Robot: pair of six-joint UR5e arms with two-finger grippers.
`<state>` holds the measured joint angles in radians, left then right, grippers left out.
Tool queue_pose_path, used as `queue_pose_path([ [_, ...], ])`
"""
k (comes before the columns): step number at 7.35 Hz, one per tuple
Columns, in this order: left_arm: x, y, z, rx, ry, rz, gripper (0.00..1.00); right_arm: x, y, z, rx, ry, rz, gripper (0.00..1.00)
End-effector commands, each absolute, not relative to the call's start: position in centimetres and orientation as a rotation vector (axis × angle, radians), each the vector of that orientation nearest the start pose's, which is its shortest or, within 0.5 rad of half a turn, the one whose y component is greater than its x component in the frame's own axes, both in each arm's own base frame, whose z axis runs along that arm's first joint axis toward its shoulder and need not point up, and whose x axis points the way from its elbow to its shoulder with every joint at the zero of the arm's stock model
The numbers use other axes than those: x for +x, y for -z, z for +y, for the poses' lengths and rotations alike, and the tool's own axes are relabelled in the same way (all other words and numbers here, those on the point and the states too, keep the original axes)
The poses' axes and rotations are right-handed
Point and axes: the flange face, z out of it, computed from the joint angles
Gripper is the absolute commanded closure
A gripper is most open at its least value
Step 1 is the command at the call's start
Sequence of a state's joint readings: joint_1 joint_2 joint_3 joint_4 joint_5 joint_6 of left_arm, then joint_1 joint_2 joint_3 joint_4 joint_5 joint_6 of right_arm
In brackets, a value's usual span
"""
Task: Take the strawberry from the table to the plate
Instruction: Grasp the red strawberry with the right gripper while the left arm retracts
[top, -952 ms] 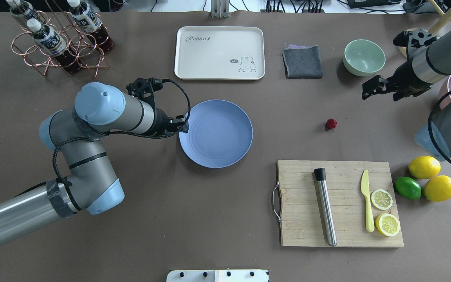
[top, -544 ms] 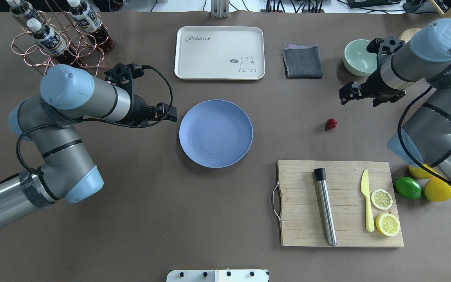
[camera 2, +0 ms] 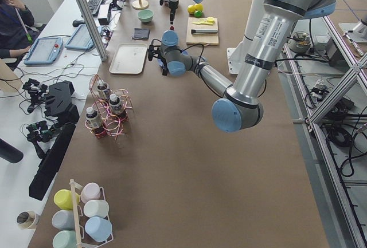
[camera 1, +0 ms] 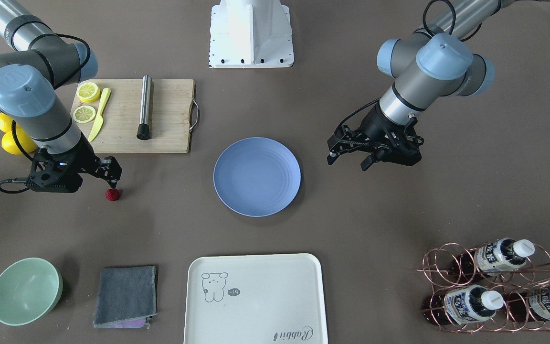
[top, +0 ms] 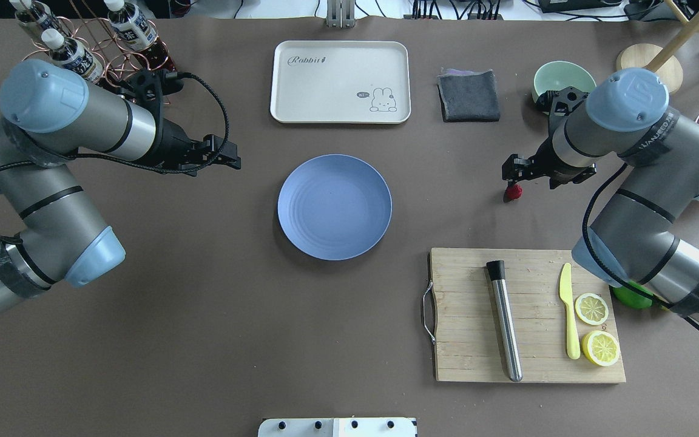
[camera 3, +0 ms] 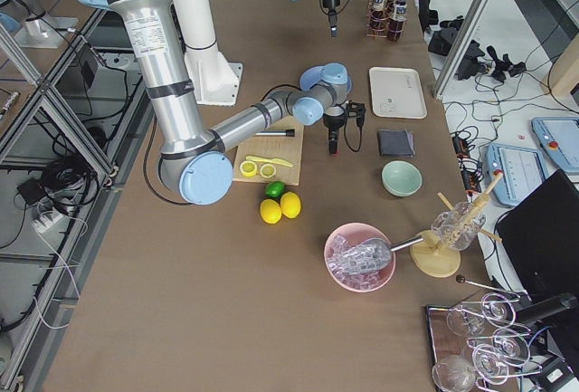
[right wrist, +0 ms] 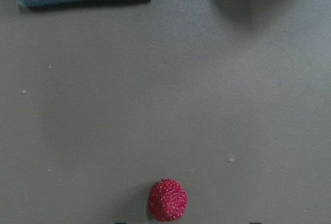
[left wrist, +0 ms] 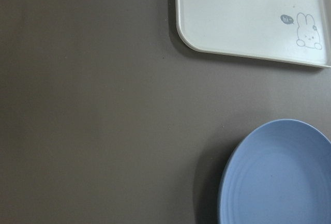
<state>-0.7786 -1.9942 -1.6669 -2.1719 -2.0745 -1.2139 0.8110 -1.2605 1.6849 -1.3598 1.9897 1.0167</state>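
Note:
The small dark-red strawberry (top: 513,192) lies on the grey-brown table (top: 234,315), well to the right of the blue plate (top: 334,206). My right gripper (top: 510,175) hovers just over the berry (camera 1: 112,194), open and holding nothing. In the right wrist view the strawberry (right wrist: 167,199) sits at the bottom centre, with the fingertips barely showing at the frame's lower edge. My left gripper (top: 231,159) is open and empty, left of the plate (camera 1: 257,176) and apart from it. The left wrist view shows part of the plate, part of the cream tray and bare table.
A wooden cutting board (top: 525,358) with a metal muddler, a yellow knife and lemon slices lies in front of the strawberry. Behind it are a grey cloth (top: 469,95) and a mint-green bowl (top: 559,76). A cream tray (top: 340,82) and a bottle rack (top: 82,54) stand at the back.
My right arm has swung left and down until its gripper is just over the strawberry. My left arm has drawn back to the left, away from the plate's rim.

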Motion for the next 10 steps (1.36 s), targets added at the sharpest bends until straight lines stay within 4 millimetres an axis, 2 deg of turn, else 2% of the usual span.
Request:
queue_pose_path([
  [1,39.0,-30.7,-50.5,0.210,0.089,1.159,0.02,-37.9,-43.1,-51.6,0.085,-0.099,-0.725,0.21],
  [3,39.0,-30.7,-50.6,0.213,0.091,1.158,0.02,-39.5,-44.1,-53.0,0.099,-0.088,-0.732,0.24],
  [4,39.0,-30.6,-50.6,0.215,0.092,1.159,0.02,-39.7,-43.8,-53.2,0.103,-0.085,-0.735,0.25],
  [8,39.0,-30.7,-50.7,0.214,0.094,1.156,0.02,-40.0,-44.5,-52.4,0.107,-0.082,-0.718,0.34],
  [9,38.3,-30.9,-51.2,0.217,0.104,1.152,0.02,-40.4,-44.7,-52.1,0.101,-0.086,-0.717,0.48],
  [10,36.0,-32.8,-52.0,0.227,0.124,1.129,0.02,-40.5,-44.6,-52.1,0.102,-0.086,-0.717,0.82],
])
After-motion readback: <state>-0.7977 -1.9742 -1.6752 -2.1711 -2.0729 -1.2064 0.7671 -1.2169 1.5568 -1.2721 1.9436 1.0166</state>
